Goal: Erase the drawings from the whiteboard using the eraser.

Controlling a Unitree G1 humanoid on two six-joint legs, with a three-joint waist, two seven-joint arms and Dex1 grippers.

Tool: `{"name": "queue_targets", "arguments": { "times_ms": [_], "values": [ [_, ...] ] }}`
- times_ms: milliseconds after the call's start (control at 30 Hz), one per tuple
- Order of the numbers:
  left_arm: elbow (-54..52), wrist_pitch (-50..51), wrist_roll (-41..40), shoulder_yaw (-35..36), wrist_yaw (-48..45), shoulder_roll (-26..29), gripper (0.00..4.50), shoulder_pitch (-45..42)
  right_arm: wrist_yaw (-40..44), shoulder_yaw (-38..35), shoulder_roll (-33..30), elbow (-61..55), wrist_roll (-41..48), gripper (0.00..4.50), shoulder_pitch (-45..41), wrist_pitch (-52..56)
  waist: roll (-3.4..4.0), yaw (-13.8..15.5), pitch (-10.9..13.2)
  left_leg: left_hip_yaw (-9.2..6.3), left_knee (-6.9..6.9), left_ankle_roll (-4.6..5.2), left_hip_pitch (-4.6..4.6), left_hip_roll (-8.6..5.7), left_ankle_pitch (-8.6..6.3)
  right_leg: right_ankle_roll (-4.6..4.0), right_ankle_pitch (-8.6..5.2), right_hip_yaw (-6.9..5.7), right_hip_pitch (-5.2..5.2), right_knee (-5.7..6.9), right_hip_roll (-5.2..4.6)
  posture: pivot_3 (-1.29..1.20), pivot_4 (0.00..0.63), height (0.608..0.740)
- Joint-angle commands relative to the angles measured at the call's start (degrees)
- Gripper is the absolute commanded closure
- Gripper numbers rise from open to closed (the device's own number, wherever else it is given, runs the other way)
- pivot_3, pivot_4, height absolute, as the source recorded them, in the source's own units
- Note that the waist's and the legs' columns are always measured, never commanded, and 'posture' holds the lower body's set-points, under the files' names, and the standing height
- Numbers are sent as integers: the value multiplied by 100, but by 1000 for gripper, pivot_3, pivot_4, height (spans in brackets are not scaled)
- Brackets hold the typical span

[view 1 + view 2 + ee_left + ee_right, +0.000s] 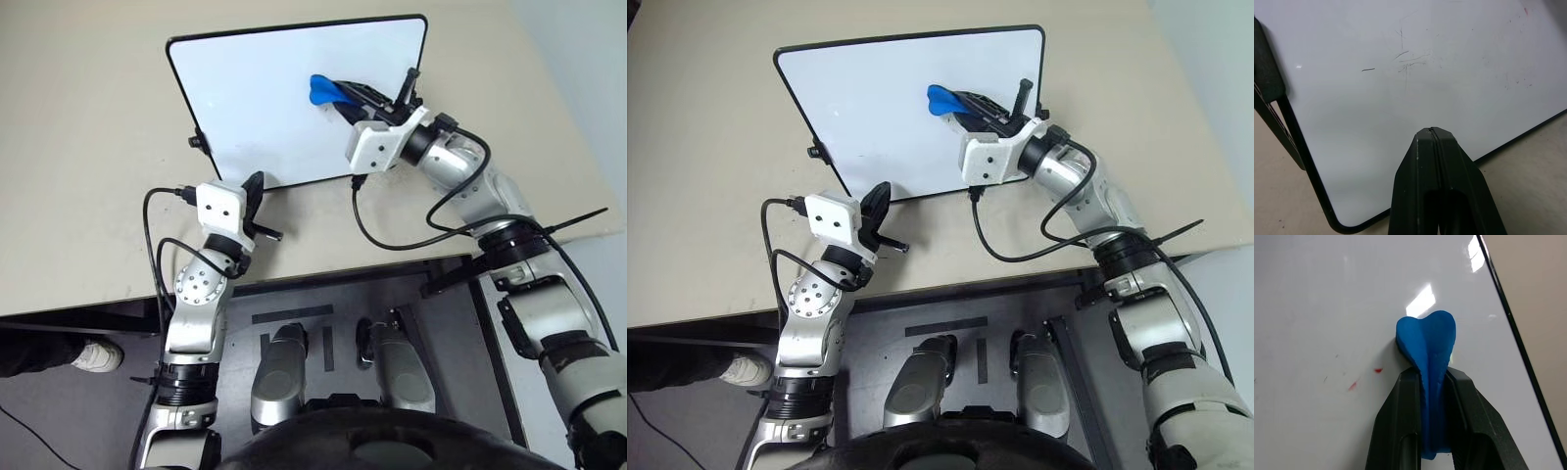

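The whiteboard [265,98] stands propped up on the table [78,176], directly ahead of the right gripper [1431,377], which pinches the blue eraser [1427,345] so its broad end juts past the fingertips onto the board. Just beside the eraser only faint red flecks of the drawings [1353,385] show. The left gripper [1433,134], fingers pressed together and holding nothing, hovers at the board's near corner.
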Motion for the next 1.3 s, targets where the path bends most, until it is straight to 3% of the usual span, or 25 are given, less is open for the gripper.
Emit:
{"name": "queue_targets", "arguments": {
  "times_ms": [33,700,1300],
  "values": [
    [-74,-81,-16,-1,-31,4,4500,-58,252,59,-84,-172,61,4120,209,56,0,-2,0,0,0,0,0,0,0,0,0,0,0,0,0,0,150,740],
    [-30,-85,-27,5,-68,25,4500,-107,-221,-160,74,-448,28,4120,-19,80,0,-10,0,3,0,2,1,2,1,3,-2,0,0,0,1,0,150,740],
    [-9,-94,-27,-6,-81,23,4500,-123,333,1,-171,-698,17,4120,712,367,0,-13,0,9,0,2,2,5,1,4,-2,0,1,1,2,0,150,740]
  ]
}}
